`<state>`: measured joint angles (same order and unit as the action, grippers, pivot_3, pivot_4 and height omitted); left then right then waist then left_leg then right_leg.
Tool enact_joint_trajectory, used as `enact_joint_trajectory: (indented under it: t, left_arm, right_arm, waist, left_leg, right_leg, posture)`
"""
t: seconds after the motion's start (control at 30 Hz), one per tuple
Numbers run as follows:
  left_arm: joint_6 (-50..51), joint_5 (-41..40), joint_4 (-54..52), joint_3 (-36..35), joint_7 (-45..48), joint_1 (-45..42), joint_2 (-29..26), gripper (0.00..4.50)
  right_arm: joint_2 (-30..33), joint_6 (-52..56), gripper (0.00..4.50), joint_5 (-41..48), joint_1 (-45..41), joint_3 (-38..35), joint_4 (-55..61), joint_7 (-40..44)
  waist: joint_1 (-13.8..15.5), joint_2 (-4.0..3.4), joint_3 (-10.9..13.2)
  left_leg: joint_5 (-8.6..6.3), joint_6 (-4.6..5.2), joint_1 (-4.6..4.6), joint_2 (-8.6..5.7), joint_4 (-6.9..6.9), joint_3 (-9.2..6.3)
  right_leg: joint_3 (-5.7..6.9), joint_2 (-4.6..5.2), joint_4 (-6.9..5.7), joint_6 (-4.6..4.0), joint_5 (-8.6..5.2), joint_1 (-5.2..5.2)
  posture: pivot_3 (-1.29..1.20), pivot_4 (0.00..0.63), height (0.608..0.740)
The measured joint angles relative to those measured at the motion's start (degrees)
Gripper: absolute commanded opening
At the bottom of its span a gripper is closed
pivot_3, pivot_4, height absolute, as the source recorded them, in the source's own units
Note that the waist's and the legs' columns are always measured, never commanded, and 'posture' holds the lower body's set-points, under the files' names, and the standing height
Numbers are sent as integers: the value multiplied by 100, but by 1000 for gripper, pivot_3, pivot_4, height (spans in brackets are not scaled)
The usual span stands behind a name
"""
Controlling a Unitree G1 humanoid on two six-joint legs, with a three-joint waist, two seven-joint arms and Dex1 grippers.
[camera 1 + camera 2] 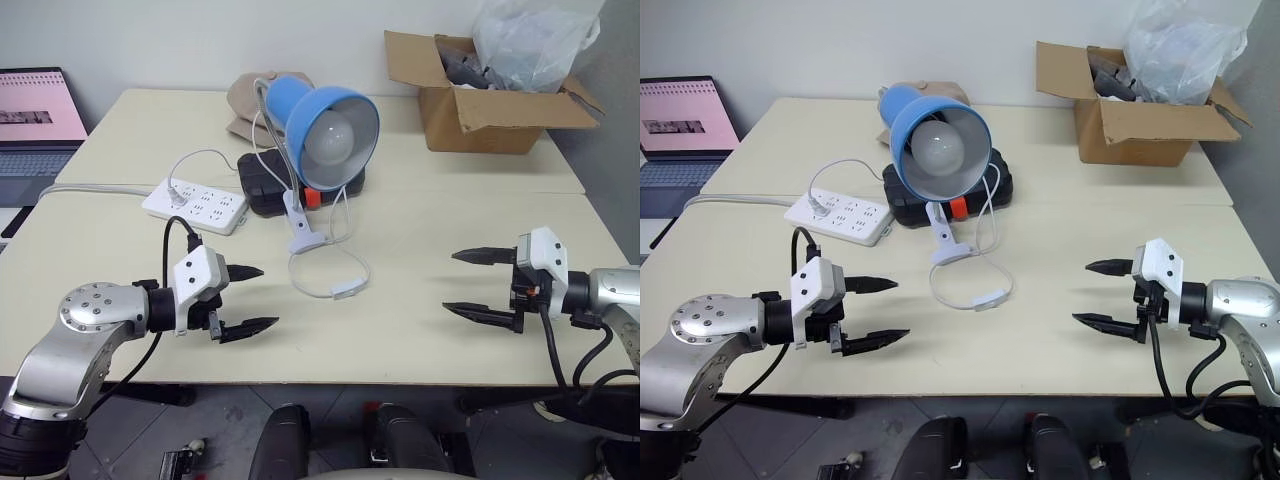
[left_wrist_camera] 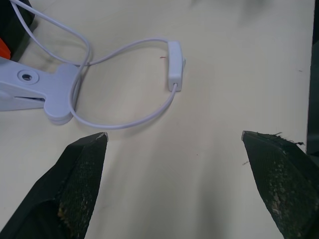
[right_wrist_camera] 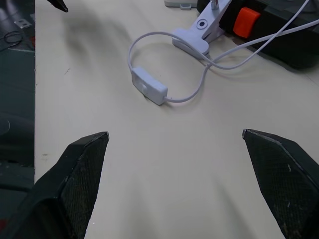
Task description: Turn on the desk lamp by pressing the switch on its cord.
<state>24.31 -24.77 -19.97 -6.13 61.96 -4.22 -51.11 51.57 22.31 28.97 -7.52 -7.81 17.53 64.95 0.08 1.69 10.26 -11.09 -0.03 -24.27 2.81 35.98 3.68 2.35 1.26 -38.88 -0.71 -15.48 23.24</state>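
Observation:
The desk lamp point(image 1: 330, 125), blue-shaded with a white bulb, stands on its white clip base point(image 1: 305, 238) mid-table. Its thin white cord point(image 1: 362, 268) loops forward to the small white switch point(image 1: 345, 292), which lies flat on the table; the switch point(image 3: 148, 86) is also clear in the right wrist view and the switch point(image 2: 174, 67) in the left wrist view. My left gripper point(image 1: 250, 298) hovers open to the left of the switch, a hand's breadth away. My right gripper point(image 1: 470, 282) hovers open to the switch's right, further off. Nothing is between either pair of fingers.
A white power strip point(image 1: 195, 205) lies left of the lamp, a black case point(image 1: 262, 185) with an orange latch behind the base. A cardboard box point(image 1: 490, 100) with plastic bags sits at the back right, a laptop point(image 1: 35, 120) at the far left.

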Motion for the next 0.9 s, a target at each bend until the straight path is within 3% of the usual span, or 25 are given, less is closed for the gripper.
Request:
enact_joint_trajectory:
  t: [0.9]
  left_arm:
    - [-283, -356, 213, -209, 103, -305, 100, 4467]
  right_arm:
    - [-65, 98, 4500, -67, -132, 29, 32, -187]
  waist:
    - [1, 0, 0]
  left_leg:
    - [0, 0, 0, -1, 1, 1]
  right_leg:
    - [-1, 0, -1, 2, 1, -1]
  posture:
    - [0, 150, 740]
